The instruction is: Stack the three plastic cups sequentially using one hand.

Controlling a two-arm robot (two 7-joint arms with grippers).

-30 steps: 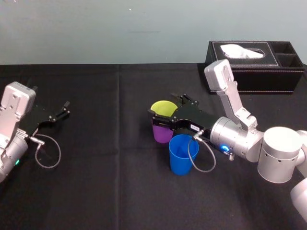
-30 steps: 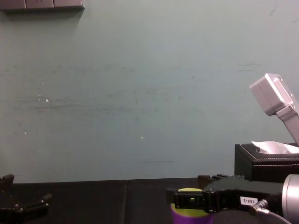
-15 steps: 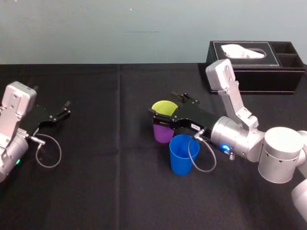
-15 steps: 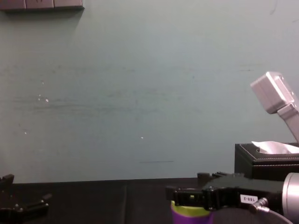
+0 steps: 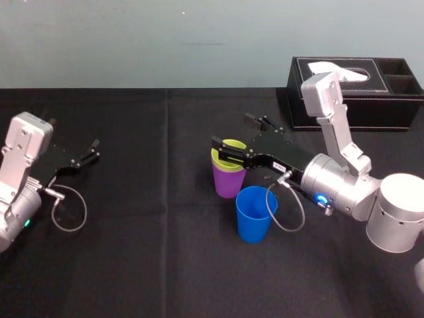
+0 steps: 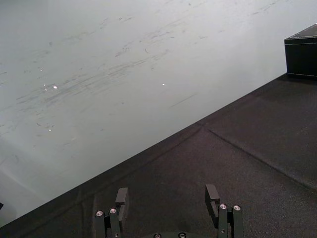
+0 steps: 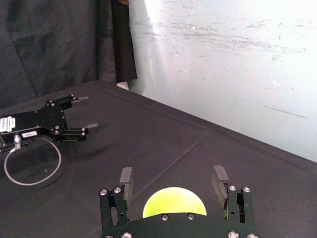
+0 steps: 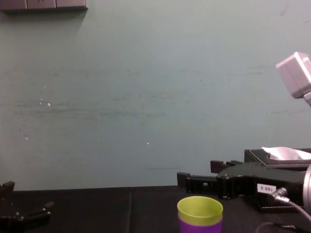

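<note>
A yellow-green cup [image 5: 228, 153] sits nested upright in a purple cup [image 5: 227, 182] near the table's middle; the chest view shows the same yellow-green cup [image 8: 200, 209] in the purple cup [image 8: 200, 226]. A blue cup [image 5: 254, 213] stands alone just in front and to the right. My right gripper [image 5: 232, 132] hovers open just above the nested pair, touching neither; its fingers [image 7: 126, 177] stand either side of the yellow-green cup [image 7: 174, 202] below. It is also the right gripper [image 8: 197, 173] over the rim in the chest view. The left gripper [image 5: 91, 150] rests open and empty at far left.
A black tissue box [image 5: 358, 86] stands at the back right, behind the right arm. The right gripper's grey cable loop [image 5: 286, 212] hangs beside the blue cup. Black cloth [image 5: 152, 252] covers the table, with bare room between the two arms.
The right gripper has risen off the yellow-green cup and drawn back slightly to the right, staying open. The yellow-green cup stays nested in the purple one.
</note>
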